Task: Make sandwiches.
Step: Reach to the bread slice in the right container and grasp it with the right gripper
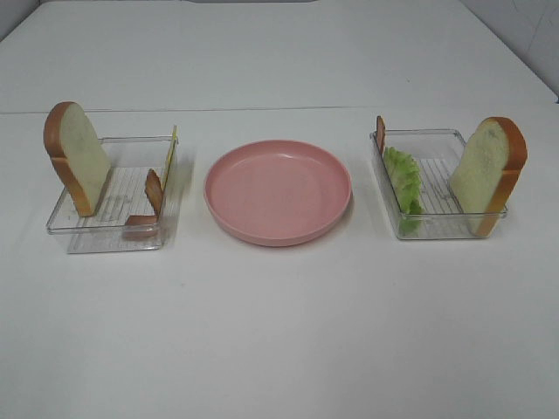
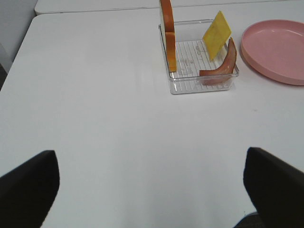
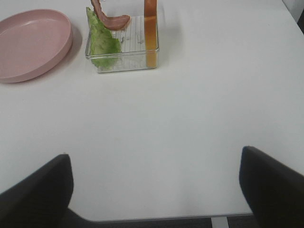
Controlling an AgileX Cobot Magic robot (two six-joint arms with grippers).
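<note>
One bread slice (image 1: 77,157) leans in the left tray (image 1: 105,230) with cheese (image 2: 216,34) and a meat strip (image 2: 227,64). The other slice (image 1: 489,170) and lettuce (image 1: 406,179) sit in the right tray (image 1: 437,234). All look light and soft, so pinch their upper edges gently. Left tool (image 2: 152,190) and right tool (image 3: 156,190) gape, empty.

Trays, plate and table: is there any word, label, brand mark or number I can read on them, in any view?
None. In all three views the left clear tray, the right clear tray, the pink plate and the white table bear no word, label, brand mark or number.
</note>
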